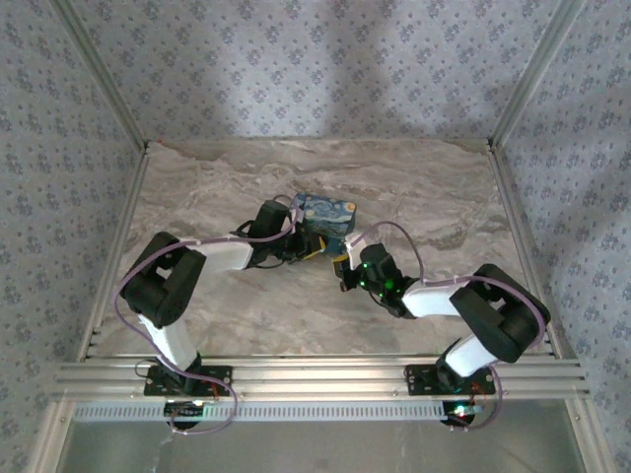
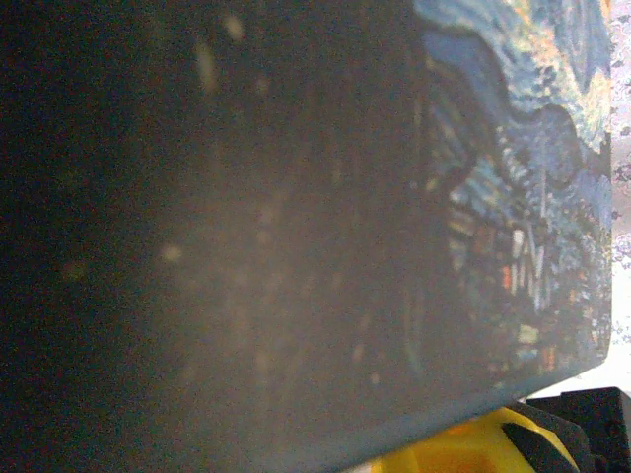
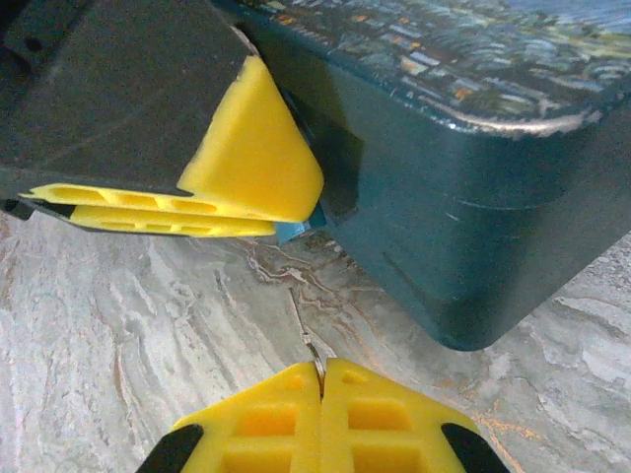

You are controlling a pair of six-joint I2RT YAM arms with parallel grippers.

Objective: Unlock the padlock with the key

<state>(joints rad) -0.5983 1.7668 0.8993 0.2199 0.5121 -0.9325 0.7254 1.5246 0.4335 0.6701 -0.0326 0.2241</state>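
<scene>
1. Overhead: soft, even light; a paler patch on the blue-grey patterned wall [image 1: 325, 59] at 12 o'clock.
2. Left wrist: dim, blurred; blue swirl-painted box [image 2: 523, 197] discernible only toward 3 o'clock.
3. Right wrist: bright, fairly sharp.

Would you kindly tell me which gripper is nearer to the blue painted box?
Left. The left gripper is right against the side of the blue painted box; the right gripper, shut, hangs over the table off its corner, apart from it.

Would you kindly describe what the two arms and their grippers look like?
The left arm and right arm have black joints, white links and lilac cables looping alongside. A green light glows near the right wrist. The left gripper and right gripper carry bright yellow fingers with moulded slots.
</scene>
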